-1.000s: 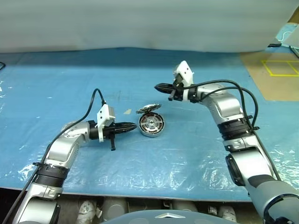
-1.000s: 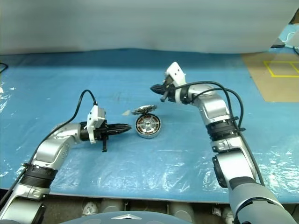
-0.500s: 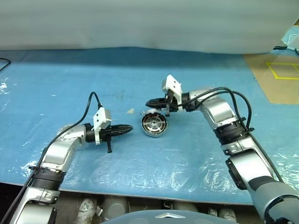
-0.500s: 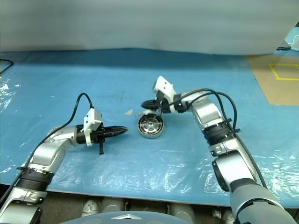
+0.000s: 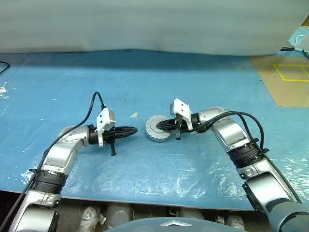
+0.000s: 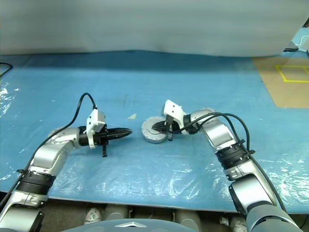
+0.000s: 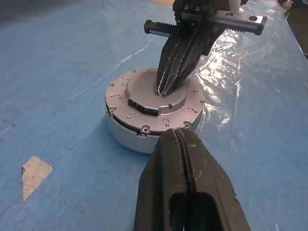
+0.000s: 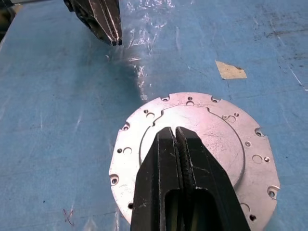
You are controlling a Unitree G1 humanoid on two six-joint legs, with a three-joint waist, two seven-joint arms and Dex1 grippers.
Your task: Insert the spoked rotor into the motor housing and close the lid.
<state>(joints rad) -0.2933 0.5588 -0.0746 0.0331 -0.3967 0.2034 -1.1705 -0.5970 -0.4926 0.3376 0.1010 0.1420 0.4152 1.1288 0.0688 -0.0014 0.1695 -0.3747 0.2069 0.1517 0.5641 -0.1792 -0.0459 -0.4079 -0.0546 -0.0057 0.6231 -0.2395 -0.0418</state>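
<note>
1. Motor housing (image 5: 158,134) on the blue sheet (image 5: 145,72), lid (image 8: 192,149) lying flat on top, closed.
2. Right gripper (image 7: 165,90) clenched, empty, tips pressing on the lid.
3. Left gripper (image 5: 135,130) clenched, empty, just beside the housing.

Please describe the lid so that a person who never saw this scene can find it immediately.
On the blue table cover, between both grippers, sits a short silver motor housing. The lid is the flat round plate on top, with small holes around its rim, under the shut right gripper.
</note>
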